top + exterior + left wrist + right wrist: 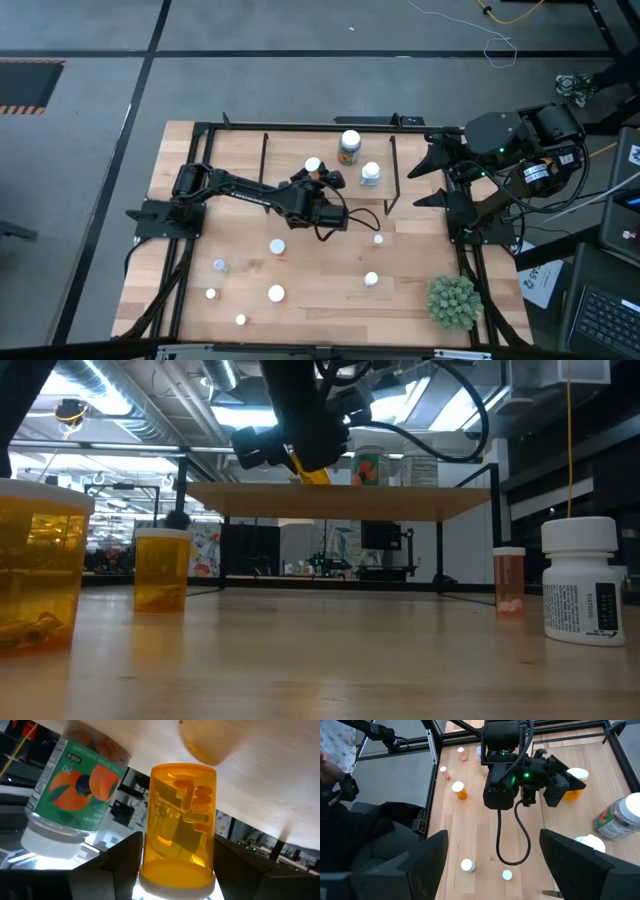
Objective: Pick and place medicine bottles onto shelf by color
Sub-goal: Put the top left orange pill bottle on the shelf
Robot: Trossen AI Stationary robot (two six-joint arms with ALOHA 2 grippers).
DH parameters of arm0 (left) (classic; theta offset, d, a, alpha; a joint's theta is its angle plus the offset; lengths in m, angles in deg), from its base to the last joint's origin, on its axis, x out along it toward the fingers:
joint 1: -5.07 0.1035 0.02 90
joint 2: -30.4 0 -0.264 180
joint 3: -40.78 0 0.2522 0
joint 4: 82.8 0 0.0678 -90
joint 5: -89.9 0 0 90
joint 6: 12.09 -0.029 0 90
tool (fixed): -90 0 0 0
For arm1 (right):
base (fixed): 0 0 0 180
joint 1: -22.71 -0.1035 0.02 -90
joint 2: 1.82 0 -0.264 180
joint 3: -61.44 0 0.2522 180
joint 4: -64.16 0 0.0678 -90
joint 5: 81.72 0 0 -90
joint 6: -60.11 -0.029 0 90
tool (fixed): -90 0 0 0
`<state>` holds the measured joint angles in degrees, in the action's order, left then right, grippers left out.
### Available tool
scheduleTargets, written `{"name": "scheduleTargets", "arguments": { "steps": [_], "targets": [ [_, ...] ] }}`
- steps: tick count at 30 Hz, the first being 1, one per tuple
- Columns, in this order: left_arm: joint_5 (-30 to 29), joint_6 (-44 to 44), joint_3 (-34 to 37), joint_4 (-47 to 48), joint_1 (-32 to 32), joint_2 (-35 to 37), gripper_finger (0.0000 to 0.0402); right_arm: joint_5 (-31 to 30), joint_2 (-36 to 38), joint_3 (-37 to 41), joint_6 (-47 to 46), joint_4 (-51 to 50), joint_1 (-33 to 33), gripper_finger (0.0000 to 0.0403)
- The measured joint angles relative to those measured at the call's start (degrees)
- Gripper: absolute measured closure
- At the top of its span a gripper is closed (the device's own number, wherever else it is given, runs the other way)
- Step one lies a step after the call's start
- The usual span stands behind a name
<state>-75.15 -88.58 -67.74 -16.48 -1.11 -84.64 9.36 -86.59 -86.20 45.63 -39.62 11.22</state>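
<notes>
Partly hidden, left end effector (322, 178) grips an orange bottle (179, 825); right end effector (428, 178) gapes.

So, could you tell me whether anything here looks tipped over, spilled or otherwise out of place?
Nothing stands out. The bottles on the table stand upright, no pills are spilled, and the left gripper holds an orange bottle beside the large jar at the shelf.
</notes>
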Motion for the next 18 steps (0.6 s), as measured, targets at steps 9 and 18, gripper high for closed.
{"name": "scheduleTargets", "arguments": {
  "steps": [9, 18],
  "targets": [
    [0.7, -0.4, 0.0, 0.0, 0.0, 0.0, 0.0182, 0.0, 0.0, 0.0, 0.0, 0.0, 0.0, 0.0088],
    [4.6, -1.3, 0.0, 0.1, 0.0, 0.0, 0.0182, 0.0, 0.0, 0.0, 0.0, 0.0, 0.0, 0.0088]
  ]
}}
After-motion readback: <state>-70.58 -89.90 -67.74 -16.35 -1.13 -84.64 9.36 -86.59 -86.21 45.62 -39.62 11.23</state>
